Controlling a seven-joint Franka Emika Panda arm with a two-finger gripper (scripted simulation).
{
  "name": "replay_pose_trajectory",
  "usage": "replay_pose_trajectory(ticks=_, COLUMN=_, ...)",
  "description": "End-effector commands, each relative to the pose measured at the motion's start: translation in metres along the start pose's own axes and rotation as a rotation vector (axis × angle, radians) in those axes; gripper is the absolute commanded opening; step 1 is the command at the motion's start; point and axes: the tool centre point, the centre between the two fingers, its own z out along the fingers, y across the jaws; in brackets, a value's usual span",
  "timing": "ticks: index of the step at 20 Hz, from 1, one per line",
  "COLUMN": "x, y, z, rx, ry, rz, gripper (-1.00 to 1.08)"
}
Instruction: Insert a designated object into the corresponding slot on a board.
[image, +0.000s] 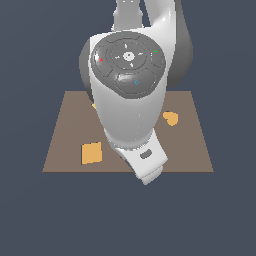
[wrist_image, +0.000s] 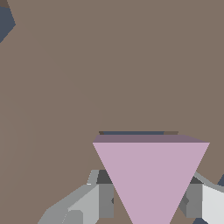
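The arm hangs right over the middle of the board (image: 60, 135), its white bulk blocking most of the exterior view. From the wrist, though, it's clear: the lilac triangle (wrist_image: 151, 175) sits between the jaws, gripper (wrist_image: 148, 199) closed narrow onto it, a grey finger (wrist_image: 105, 199) pressed to one flank and its partner to the other.

Just past the block's flat edge a thin dark sliver shows, the slot (wrist_image: 131, 132), almost wholly covered by the triangle. So the piece hovers directly over or just at the mouth of its hole; whether it has started to sink in, I cannot tell.

How will it handle? It looks like a small rigid prism, flat-faced, sharp-cornered, matte, and probably light. Nothing soft or breakable about it. The slanted sides are the awkward part: fingers on angled faces could squeeze it out like a wedge, so a hold low and square across the body seems safest. A tight, same-shaped hole means rotation matters; a slight twist would catch a corner on the rim.

The board is plain flat brown, no grain. An orange square (image: 92, 153) lies toward the exterior view's left, an orange heart-like piece (image: 171, 118) toward its right, both flat, well apart from the action. A dark hexagonal hole (wrist_image: 5, 22) peeks in at the wrist view's corner.
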Motion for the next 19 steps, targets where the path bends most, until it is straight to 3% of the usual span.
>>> replay_pose_trajectory(ticks=1, x=-0.001, y=0.001, z=0.000, rx=0.000, ry=0.000, rz=-0.006, gripper=-1.00)
replay_pose_trajectory(ticks=9, x=0.000, y=0.001, z=0.010, rx=0.000, ry=-0.002, rz=-0.007, gripper=-1.00)
replay_pose_trajectory(ticks=10, x=0.000, y=0.001, z=0.010, rx=0.000, ry=-0.002, rz=-0.007, gripper=1.00)
replay_pose_trajectory(ticks=19, x=0.000, y=0.001, z=0.010, rx=0.000, ry=-0.002, rz=-0.007, gripper=1.00)
